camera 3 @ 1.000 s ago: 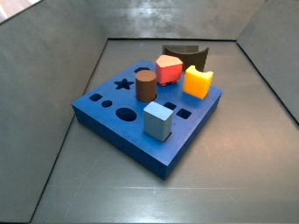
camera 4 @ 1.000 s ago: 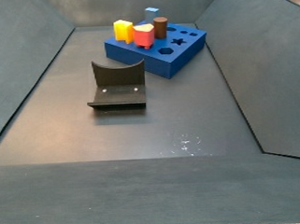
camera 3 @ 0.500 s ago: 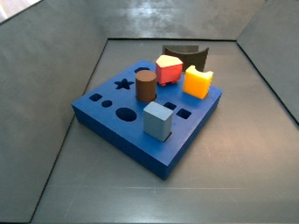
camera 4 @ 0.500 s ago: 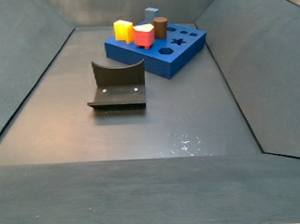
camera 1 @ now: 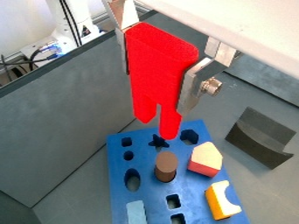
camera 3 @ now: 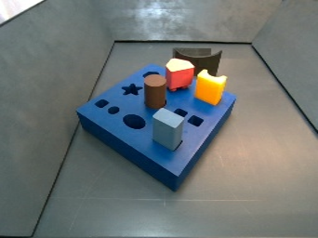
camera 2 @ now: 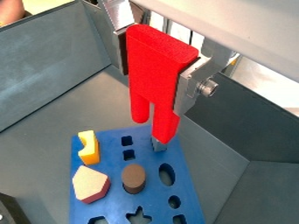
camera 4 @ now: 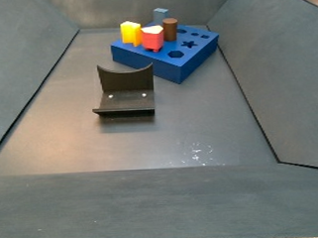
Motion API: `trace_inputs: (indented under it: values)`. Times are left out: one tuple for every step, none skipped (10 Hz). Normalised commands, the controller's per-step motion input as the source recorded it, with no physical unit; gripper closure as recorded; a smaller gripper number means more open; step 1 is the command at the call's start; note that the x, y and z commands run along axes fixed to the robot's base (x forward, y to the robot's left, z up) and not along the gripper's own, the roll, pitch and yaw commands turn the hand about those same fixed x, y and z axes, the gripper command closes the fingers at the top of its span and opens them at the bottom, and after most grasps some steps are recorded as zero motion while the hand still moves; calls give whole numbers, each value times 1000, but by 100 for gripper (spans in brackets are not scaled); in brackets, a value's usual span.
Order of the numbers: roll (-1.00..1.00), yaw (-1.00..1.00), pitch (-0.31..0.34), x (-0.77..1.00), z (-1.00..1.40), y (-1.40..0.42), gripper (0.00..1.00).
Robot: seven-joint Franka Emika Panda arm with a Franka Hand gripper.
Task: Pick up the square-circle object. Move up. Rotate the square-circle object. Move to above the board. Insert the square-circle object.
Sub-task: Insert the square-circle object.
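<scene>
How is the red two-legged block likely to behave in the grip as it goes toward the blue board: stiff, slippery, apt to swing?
The square-circle object looks rigid, so probably no flex. Its faces seem smooth; the tool, above the board in both wrist views, clamps only the upper part, so it might slip or pivot if the legs catch a hole's edge.

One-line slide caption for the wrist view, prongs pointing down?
End effector holds the square-circle object, prongs down, above the board.

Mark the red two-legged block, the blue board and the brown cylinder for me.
Bright-red two-legged block (camera 1: 158, 74): a wrist view, middle of its front face, held in the tool.
Thick blue board (camera 3: 139, 148): a side view, bare front edge.
Brown cylinder (camera 3: 154, 91): a side view, its side wall.
</scene>
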Motion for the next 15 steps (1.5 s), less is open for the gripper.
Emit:
trace_inputs:
  values:
    - [-124,-960,-106,0,-294,-60,100]
    - [-107,-969,-76,-6,-403,-34,100]
    - [-54,-1000,-69,0,-409,-20,100]
    - [-49,-1000,-56,0,-426,-17,100]
    - [-39,-1000,0,0,-517,-9,100]
    - [-34,-940,10,0,-566,-80,100]
    - [-67,-751,44,-246,-691,-34,100]
    - [-103,-560,17,-563,-703,0,100]
    - [0,0,-3,0,-20,0,100]
    - [-20,0,-60,-329,-543,163,100]
    - [-66,11,-89,-400,-680,257,100]
    - [-103,94,-104,-266,-563,166,100]
    - [-76,111,-130,-366,-509,89,100]
    - [-53,109,-139,-409,-449,17,100]
    - [-59,71,-140,-323,-371,0,100]
